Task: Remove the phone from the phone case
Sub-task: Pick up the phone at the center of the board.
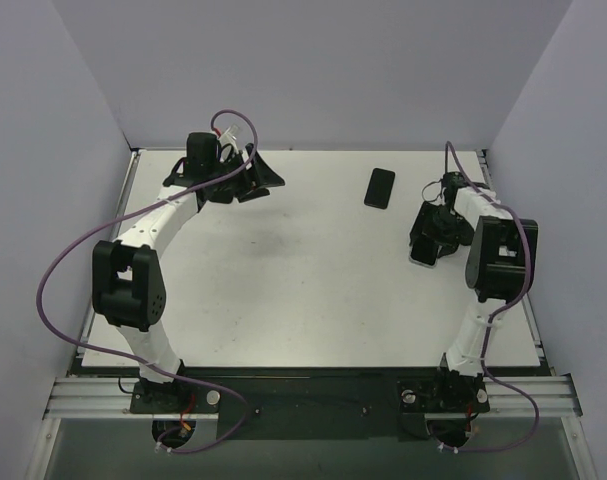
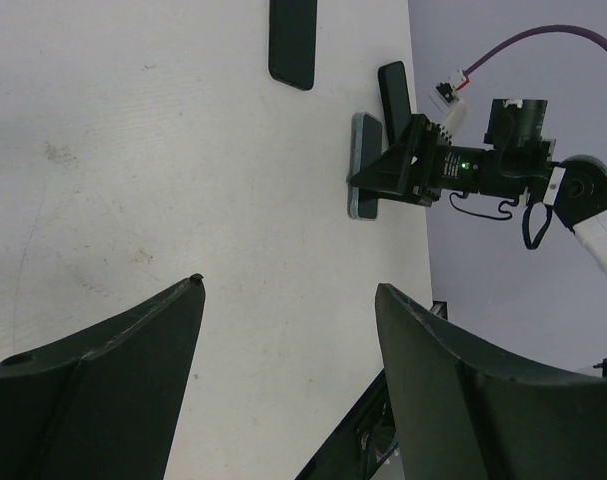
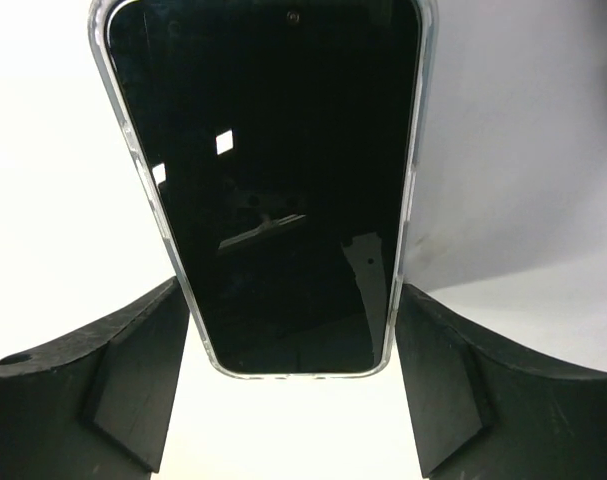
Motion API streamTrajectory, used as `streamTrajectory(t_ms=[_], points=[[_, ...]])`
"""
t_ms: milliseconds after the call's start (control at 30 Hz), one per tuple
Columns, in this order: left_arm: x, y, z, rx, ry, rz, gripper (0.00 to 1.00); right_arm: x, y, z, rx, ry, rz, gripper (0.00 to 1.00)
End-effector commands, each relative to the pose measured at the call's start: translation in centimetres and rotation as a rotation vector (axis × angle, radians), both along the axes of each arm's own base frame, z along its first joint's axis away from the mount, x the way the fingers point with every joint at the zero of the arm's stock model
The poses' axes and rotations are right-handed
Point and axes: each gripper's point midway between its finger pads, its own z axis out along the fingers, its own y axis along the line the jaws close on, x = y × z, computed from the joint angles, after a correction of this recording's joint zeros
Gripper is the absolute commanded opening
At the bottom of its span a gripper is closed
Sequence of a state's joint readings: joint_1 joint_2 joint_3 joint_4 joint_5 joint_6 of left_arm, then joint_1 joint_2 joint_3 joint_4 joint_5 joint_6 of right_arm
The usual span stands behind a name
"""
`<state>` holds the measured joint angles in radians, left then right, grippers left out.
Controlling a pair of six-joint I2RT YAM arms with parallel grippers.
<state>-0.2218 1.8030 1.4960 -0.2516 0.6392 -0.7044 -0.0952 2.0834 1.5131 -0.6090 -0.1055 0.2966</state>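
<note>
Right gripper (image 3: 291, 300) low over the surface (image 3: 43, 150), jaws apart and straddling the near end of the phone (image 3: 273, 180). Fingers (image 3: 103, 380) close against the two long edges of the clear phone case (image 3: 153, 190); pressing already. Judged as the grasping step: getting hold of the cased phone, with nothing separated yet. Phone seated fully in the case, screen up, dark and reflective, clear rim showing round the visible end. Lying flat, as far as can be told, near the right edge of the surface, long axis running away from the wrist camera.

Left gripper (image 2: 290, 285) wide open, holding nothing, hanging over the far left part of the surface, well apart from the phone. Looking across at it from there, with a dark flat slab (image 1: 380, 188) lying on its own between the two arms, nearer the right one; second phone or spare case, cannot tell.

Next move, probably: lift, keeping hold squarely on the case edges, not on the glass, and firmly enough to stop any slide on slick plastic. Then tilt to free a corner. Calls for the left gripper to come across: one hold on the case, one push on the phone. Risk worth noting: case clamped tighter onto phone by a squeeze on the long edges, release made harder. Better, perhaps, to grip low on the end.
</note>
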Motion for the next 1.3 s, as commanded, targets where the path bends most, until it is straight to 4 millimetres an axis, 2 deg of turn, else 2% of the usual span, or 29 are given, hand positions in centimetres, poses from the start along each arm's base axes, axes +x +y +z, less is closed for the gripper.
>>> streamTrajectory(t_ms=[0, 133, 300, 333, 367, 400, 500, 533, 567, 667, 733, 833, 1000, 1067, 1200, 1267], points=[[-0.4, -1.2, 2.3, -0.068, -0.062, -0.044, 0.79, -1.0, 5.5, 1.7, 0.237, -0.144, -0.036, 0.0], [-0.8, -2.3, 1.8, -0.096, -0.052, -0.07, 0.79, -1.4, 7.3, 3.4, 0.312, -0.362, -0.071, 0.0], [-2.1, -4.9, 1.3, -0.14, -0.03, -0.134, 0.8, -2.6, 9.6, 5.5, 0.409, -0.571, -0.045, 0.0], [-2.5, -5.5, 1.1, -0.16, -0.015, -0.148, 0.8, -3.3, 10.4, 5.3, 0.417, -0.569, -0.022, 0.0], [-2.8, -6.4, 1.5, -0.18, -0.039, -0.172, 0.8, -3.5, 12.0, 6.1, 0.426, -0.596, 0.038, 0.0], [-3.1, -7.1, 1.2, -0.188, -0.03, -0.181, 0.81, -3.9, 12.5, 6.1, 0.423, -0.602, 0.058, 0.0], [-4.8, -9.7, 0.5, -0.141, -0.043, -0.239, 0.82, -4.2, 15.3, 8.5, 0.42, -0.685, 0.14, 0.0], [-4.8, -10.0, 0.4, -0.124, -0.054, -0.231, 0.82, -4.2, 16.0, 9.2, 0.426, -0.702, 0.149, 0.0], [-6.1, -10.8, -0.2, -0.104, -0.035, -0.255, 0.81, -4.2, 17.1, 10.1, 0.445, -0.728, 0.158, 0.0], [-7.3, -12.4, -1.0, -0.047, -0.048, -0.275, 0.79, -4.5, 19.8, 12.6, 0.48, -0.794, 0.197, 0.0], [-7.5, -12.5, -1.9, 0.005, -0.042, -0.272, 0.77, -4.9, 21.2, 13.7, 0.468, -0.818, 0.227, 0.0], [-7.5, -12.4, -2.0, 0.041, -0.064, -0.262, 0.78, -5.6, 23.6, 14.7, 0.49, -0.824, 0.273, 0.0], [-8.0, -12.9, -2.9, 0.071, -0.052, -0.281, 0.79, -6.1, 25.7, 16.7, 0.502, -0.859, 0.313, 0.0], [-8.0, -12.9, -3.3, 0.086, -0.045, -0.282, 0.76, -6.4, 26.6, 17.3, 0.519, -0.86, 0.332, 0.0], [-8.1, -13.1, -3.3, 0.072, -0.04, -0.293, 0.61, -7.3, 28.3, 18.4, 0.535, -0.868, 0.378, 0.0], [-8.3, -13.3, -2.8, 0.056, -0.047, -0.303, 0.5, -7.8, 28.8, 18.8, 0.536, -0.863, 0.397, 0.0]])
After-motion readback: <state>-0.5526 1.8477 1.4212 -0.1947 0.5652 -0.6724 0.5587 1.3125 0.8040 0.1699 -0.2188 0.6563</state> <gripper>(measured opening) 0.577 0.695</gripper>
